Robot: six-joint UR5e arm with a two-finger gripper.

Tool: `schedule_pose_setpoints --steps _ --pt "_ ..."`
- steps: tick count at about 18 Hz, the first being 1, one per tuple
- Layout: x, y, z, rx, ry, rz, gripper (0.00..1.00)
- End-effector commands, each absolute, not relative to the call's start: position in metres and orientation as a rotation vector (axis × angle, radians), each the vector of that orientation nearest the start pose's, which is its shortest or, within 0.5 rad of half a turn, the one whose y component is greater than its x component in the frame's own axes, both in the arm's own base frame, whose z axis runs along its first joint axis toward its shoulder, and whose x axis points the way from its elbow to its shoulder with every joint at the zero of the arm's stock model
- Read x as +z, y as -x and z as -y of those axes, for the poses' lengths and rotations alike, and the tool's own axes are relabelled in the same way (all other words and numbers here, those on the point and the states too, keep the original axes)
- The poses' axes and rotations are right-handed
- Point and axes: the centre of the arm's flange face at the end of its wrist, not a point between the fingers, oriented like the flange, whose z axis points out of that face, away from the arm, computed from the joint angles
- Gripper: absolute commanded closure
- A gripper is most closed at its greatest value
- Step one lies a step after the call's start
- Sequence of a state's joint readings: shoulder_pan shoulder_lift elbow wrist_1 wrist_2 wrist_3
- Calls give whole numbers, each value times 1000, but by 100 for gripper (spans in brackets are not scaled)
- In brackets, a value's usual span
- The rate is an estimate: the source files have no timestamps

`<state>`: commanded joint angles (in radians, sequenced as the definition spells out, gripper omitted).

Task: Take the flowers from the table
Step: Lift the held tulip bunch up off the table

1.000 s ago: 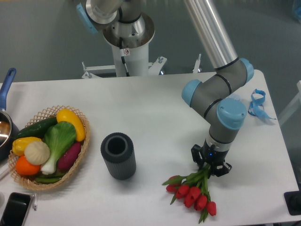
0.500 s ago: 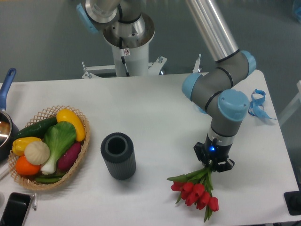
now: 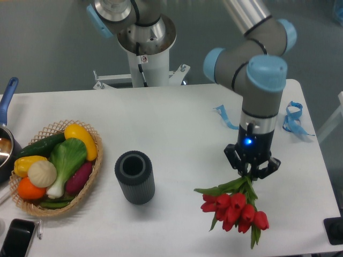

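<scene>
Red tulips (image 3: 235, 210) hang in a single bunch from the jaws (image 3: 251, 174) above the right front part of the white desk (image 3: 177, 118), blooms down and toward the camera, green stems and leaves running up into the grip. Some eight blooms can be counted, though they overlap and the count is not sure. The jaws are closed tight on the stem ends, with only stems between the fingers; a blue light glows on the wrist above them. No writing can be read anywhere; a small sticker on the arm's white pedestal (image 3: 143, 59) is too small to make out.

One dark ribbed cylinder (image 3: 134, 176) stands upright near the middle of the desk, open at the top. One wicker basket (image 3: 59, 167) at the left holds vegetables. Two blue ribbon pieces lie on the desk, one (image 3: 224, 118) just behind the arm's wrist, another (image 3: 292, 119) near the right edge. One blue-handled pot (image 3: 6, 140) sits at the left edge, and one black phone (image 3: 16, 237) lies at the front left corner.
</scene>
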<state>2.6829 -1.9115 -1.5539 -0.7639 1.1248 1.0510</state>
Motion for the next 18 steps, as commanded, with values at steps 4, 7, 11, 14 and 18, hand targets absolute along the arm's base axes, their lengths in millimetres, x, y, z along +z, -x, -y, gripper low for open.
schedule_pose_setpoints --steps 4,7,11,14,18 --pt "457 499 -418 232 2355 44 79" --pt "469 504 -405 142 2235 57 79" --pt "475 506 -400 98 2168 43 79" --pt "475 507 -399 95 2163 44 79" --pt "477 512 -392 105 2160 56 79"
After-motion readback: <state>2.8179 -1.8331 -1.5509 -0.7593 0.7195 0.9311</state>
